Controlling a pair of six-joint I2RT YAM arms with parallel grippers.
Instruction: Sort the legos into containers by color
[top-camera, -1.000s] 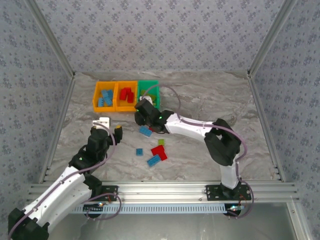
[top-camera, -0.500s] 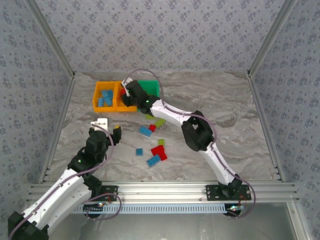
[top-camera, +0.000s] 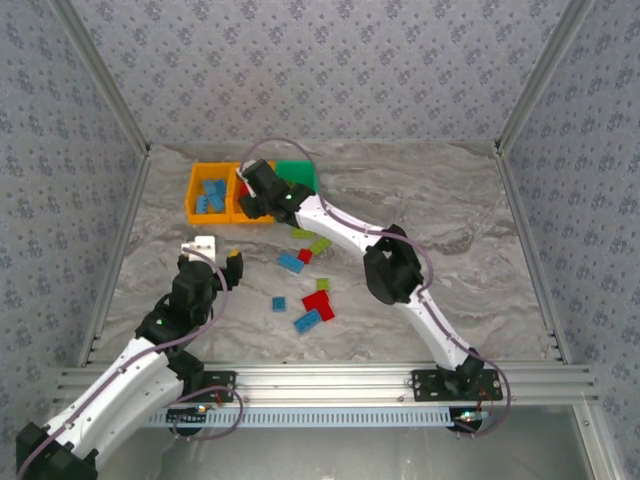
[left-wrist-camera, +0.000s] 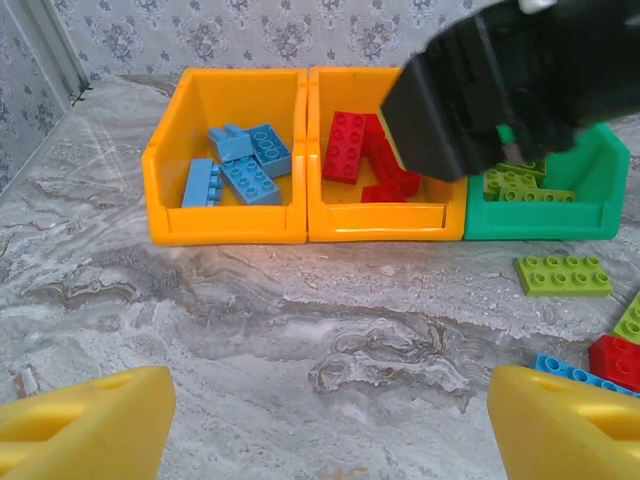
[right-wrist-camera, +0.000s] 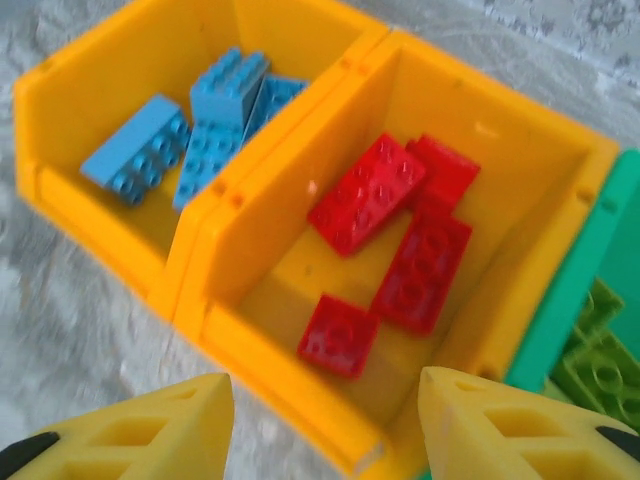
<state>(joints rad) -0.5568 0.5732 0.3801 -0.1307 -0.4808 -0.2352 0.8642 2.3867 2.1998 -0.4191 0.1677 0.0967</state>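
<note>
Three containers stand joined in a row: a left orange bin with blue legos, a middle orange bin with red legos, and a green bin with lime legos. My right gripper hovers open over the middle bin's front. A small red brick lies loose on the bin floor below its fingers. My left gripper hangs open over bare table in front of the bins, holding nothing. Loose legos lie on the table: lime, red, blue.
More loose bricks sit right of my left gripper: a lime plate, a red one and a blue one. The right arm stretches across the table above the pile. Patterned walls and metal rails close the workspace.
My right arm swung from in front of the green bin up and left to the middle orange bin, and its jaws opened. The left arm stayed put.
</note>
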